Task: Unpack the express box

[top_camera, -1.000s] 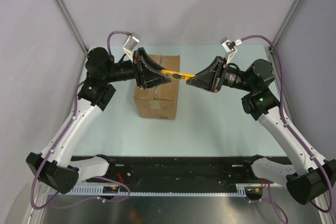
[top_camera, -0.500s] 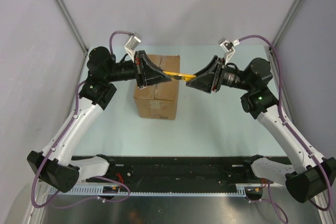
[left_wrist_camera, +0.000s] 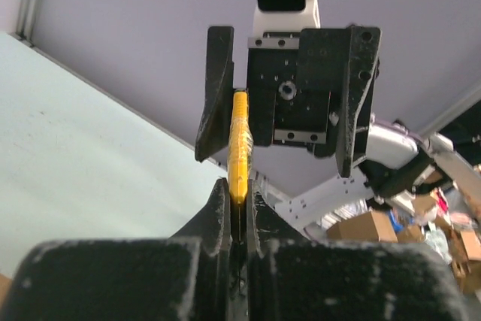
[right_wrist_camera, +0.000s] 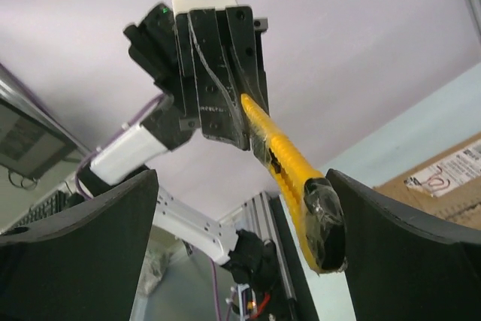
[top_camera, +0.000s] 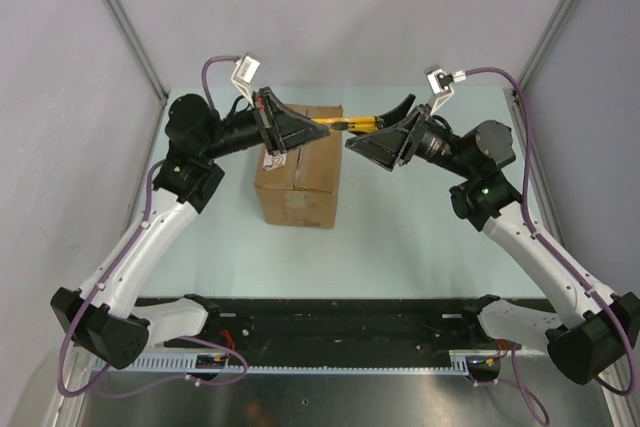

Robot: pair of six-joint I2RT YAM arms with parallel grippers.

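Note:
The express box [top_camera: 300,182], brown cardboard with a white label [top_camera: 275,160], stands closed on the table between the arms. Above its far edge my left gripper [top_camera: 312,127] is shut on one end of a yellow utility knife [top_camera: 345,124]. The left wrist view shows the knife [left_wrist_camera: 239,140] clamped between the fingertips [left_wrist_camera: 219,204] and pointing at the right gripper [left_wrist_camera: 275,159]. My right gripper [right_wrist_camera: 240,208] is open. The knife's black taped end [right_wrist_camera: 323,223] hangs between its fingers, close to the right finger [right_wrist_camera: 406,238]; whether it touches I cannot tell. A box corner [right_wrist_camera: 443,186] shows at lower right.
Pale green table [top_camera: 420,217] with grey walls on three sides and aluminium corner posts [top_camera: 125,22]. The black base rail [top_camera: 340,322] runs along the near edge. Purple cables [top_camera: 490,72] loop above both wrists.
My left gripper has shut on the knife and my right gripper has opened off it. Both grippers and the knife have shifted toward the back of the box.

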